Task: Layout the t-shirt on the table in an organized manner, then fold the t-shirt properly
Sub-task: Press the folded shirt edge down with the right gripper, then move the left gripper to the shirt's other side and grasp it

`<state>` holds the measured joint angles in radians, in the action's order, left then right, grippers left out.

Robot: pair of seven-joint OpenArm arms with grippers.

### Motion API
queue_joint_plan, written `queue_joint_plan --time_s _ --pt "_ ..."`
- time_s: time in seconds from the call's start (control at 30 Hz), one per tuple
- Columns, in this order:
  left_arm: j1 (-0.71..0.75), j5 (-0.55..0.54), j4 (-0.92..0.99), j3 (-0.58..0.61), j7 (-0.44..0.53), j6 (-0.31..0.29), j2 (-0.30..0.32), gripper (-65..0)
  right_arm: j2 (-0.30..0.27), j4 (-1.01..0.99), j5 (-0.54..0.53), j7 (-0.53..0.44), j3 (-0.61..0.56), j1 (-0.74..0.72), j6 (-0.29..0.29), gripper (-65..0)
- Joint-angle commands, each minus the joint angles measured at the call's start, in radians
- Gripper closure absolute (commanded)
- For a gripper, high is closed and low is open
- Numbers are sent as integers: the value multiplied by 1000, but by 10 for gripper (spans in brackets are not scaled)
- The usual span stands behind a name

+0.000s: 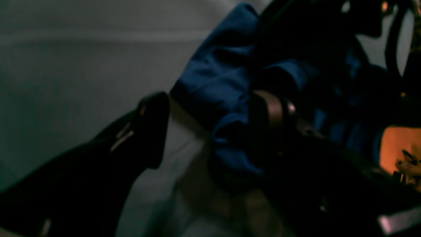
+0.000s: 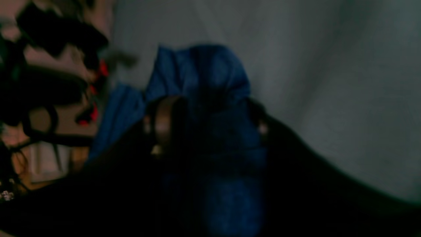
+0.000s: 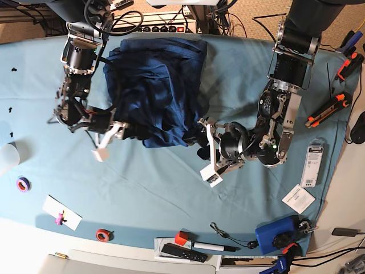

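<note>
I find the t-shirt (image 3: 157, 91) lying in a loose, rumpled heap on the bench (image 3: 171, 194), toward its far edge and between my two arms. Its surface is heavily creased, with folds stacked over one another and no sleeve or hem laid flat.

Right tool (image 3: 111, 132): positioned at the near corner of the t-shirt, on the side of my right arm. In the right wrist view its fingers (image 2: 164, 125) stand on either side of a raised bunch of navy cloth (image 2: 204, 98), and the cloth fills the gap between them. I record it as closing on the t-shirt, not yet holding it.

Left tool (image 3: 206, 149): positioned at the opposite near corner of the t-shirt. In the left wrist view its fingers (image 1: 151, 128) stand well apart, with bare teal bench (image 1: 65, 65) visible in the gap. A fold of the t-shirt (image 1: 217, 82) bulges against the inner face of one finger; the other finger is clear of the cloth. I record this tool as wide and not closed on anything.

Beyond the t-shirt, near the bench's front border, lie a small red tape roll (image 3: 102, 234), a blue box (image 3: 276, 234) and a black remote (image 3: 182, 252).
</note>
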<state>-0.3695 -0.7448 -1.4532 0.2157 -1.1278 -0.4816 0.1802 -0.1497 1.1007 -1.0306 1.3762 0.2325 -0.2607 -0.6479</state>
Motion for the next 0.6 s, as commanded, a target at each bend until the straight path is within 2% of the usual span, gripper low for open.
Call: queue_joint_plan --time_s 0.0,0.1,0.17,0.23,0.37,0.5,0.57 --pt "-27 -37 -16 -3 -15 4 2 -384 5 3 -17 20 -19 -8 12 -192" --pt "-24 -152 -16 -3 -83 -15 25 -384 5 3 5 20 -43 -8 12 -59" --pt "-20 -225 -16 -3 -96 -16 58 -384 2 3 15 20 -43 -8 11 -25" --pt "-10 -277 -16 -3 -108 -16 91 -384 -6 3 20 20 -43 -8 11 -18" --pt "43 -315 -16 -3 -121 -16 143 -389 -28 3 19 20 -43 -8 11 -17" --pt "125 -326 -16 -2 -121 -15 171 -456 -30 3 18 20 -43 -8 11 -17" --pt "158 -334 -16 -2 -121 -11 172 -467 -31 3 18 20 -43 -8 8 -17"
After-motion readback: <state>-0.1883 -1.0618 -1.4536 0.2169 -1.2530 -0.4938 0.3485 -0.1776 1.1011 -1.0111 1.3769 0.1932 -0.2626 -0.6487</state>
